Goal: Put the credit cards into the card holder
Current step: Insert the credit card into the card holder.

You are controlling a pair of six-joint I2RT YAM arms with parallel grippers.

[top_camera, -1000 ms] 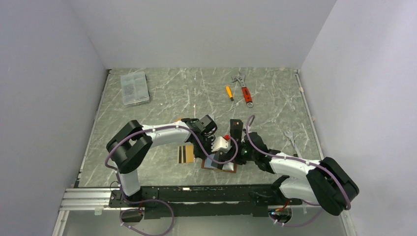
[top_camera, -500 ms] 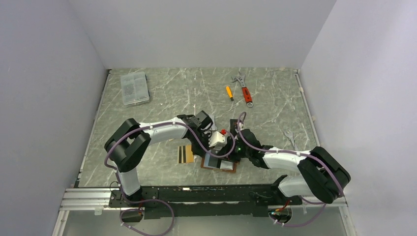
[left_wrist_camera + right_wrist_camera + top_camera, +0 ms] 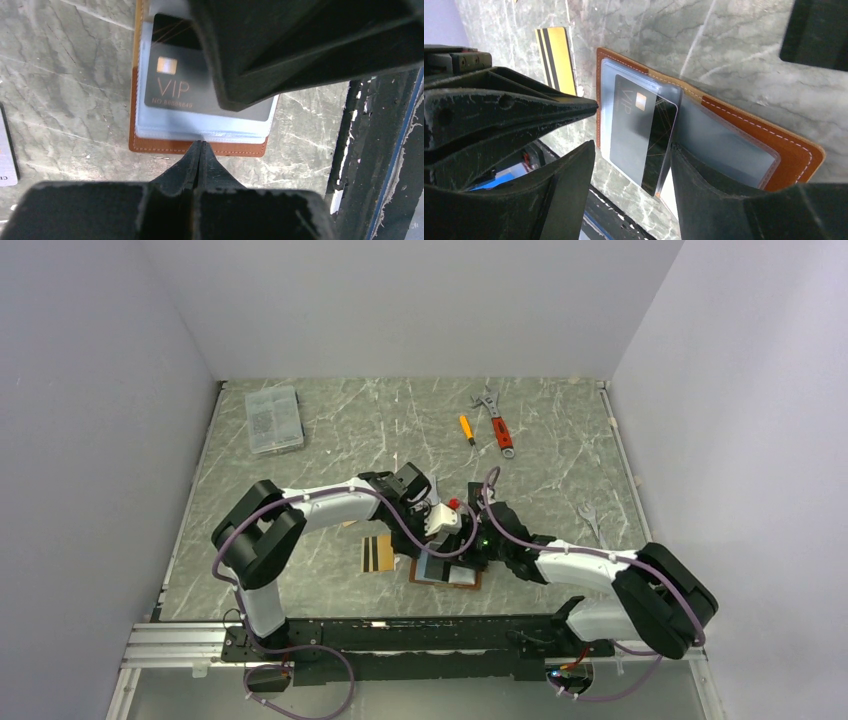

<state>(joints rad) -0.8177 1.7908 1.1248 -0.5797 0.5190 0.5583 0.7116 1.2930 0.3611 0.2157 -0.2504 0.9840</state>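
The card holder (image 3: 462, 580) lies open near the front edge, its brown leather (image 3: 150, 145) framing clear sleeves. A black VIP credit card (image 3: 172, 85) sits in a sleeve, part of it sticking out (image 3: 639, 135). My right gripper (image 3: 633, 150) is open astride that card, with one finger (image 3: 704, 190) against the sleeve's edge. My left gripper (image 3: 201, 146) is shut with its tip on the edge of the sleeves. A gold card with black stripes (image 3: 377, 554) lies flat to the left of the holder. The corner of a silver-grey card (image 3: 6, 160) shows at the left wrist view's edge.
A clear plastic box (image 3: 273, 419) stands at the back left. An orange screwdriver (image 3: 466, 429) and a red-handled wrench (image 3: 496, 425) lie at the back right, and a silver wrench (image 3: 592, 523) is on the right. The black rail (image 3: 400, 635) runs just in front of the holder.
Both grippers stayed at the holder, shifting only slightly. The right gripper's jaws have spread and let go of the black card; the left gripper stays shut.
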